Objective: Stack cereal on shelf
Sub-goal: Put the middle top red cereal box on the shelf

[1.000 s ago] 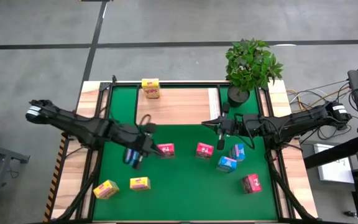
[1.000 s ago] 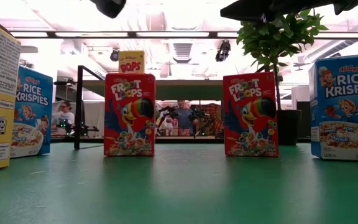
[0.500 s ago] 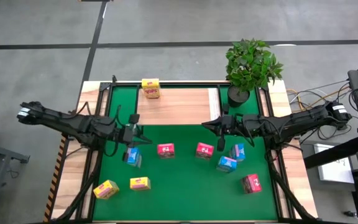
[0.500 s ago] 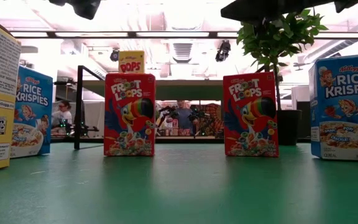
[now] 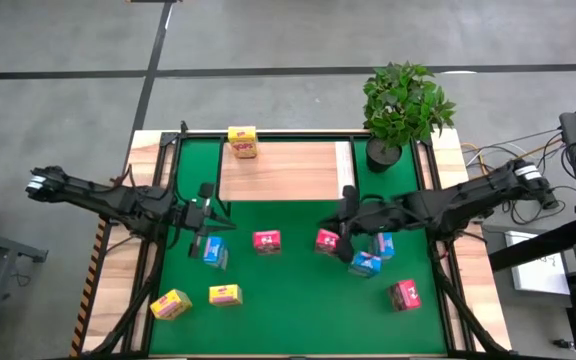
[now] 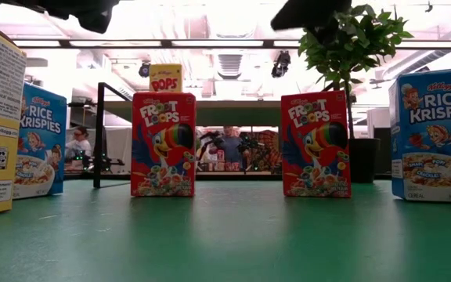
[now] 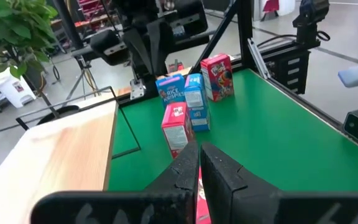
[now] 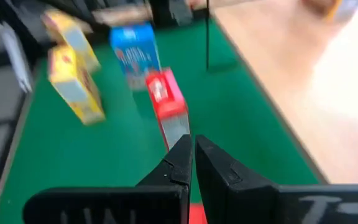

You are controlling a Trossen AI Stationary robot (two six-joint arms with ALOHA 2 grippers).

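The shelf, a light-wood board, stands at the far side of the green mat with one yellow cereal box on its far left corner. The other cereal boxes stand on the mat: blue, pink, pink, two blue, pink, and two yellow. My left gripper hangs shut above the mat, left of the shelf's near corner. My right gripper is shut too, just above and right of a pink box. Neither holds anything.
A potted plant stands at the shelf's far right corner. Black frame rails run along the mat's edges. In the left wrist view the right arm hangs behind the boxes. People show in the room beyond the table.
My left gripper has drawn back from above the left blue box toward the table's left edge, staying shut; the box stays upright on the mat. My right gripper has gone toward the table's near edge, over the pink box, and has rolled and tipped up from pointing steeply down.
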